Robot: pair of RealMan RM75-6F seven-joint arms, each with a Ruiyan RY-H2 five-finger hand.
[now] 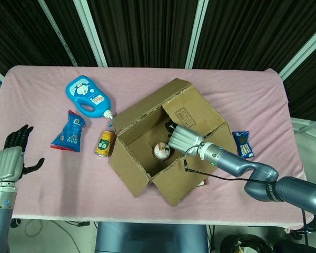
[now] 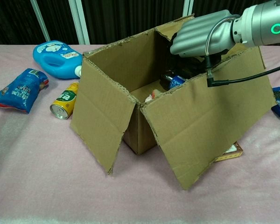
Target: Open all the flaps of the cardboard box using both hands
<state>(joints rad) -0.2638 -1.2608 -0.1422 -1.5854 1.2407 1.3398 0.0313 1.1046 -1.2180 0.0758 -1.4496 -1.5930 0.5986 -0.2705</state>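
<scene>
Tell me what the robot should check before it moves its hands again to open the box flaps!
1. Right hand at the box: ok, it reaches into the open top of the cardboard box.
2. Right hand holding a flap: not ok, its fingers are curled inside the box and hold no flap.
3. Left hand ready to help: not ok, it hangs open at the table's edge, far from the box.
4. Near flaps folded out: ok, the two front flaps hang down outside.
5. Far flaps folded out: not ok, the printed right one leans in over the opening.
6. Yellow can clear of the box: cannot tell, it lies close beside the box's left side.
</scene>
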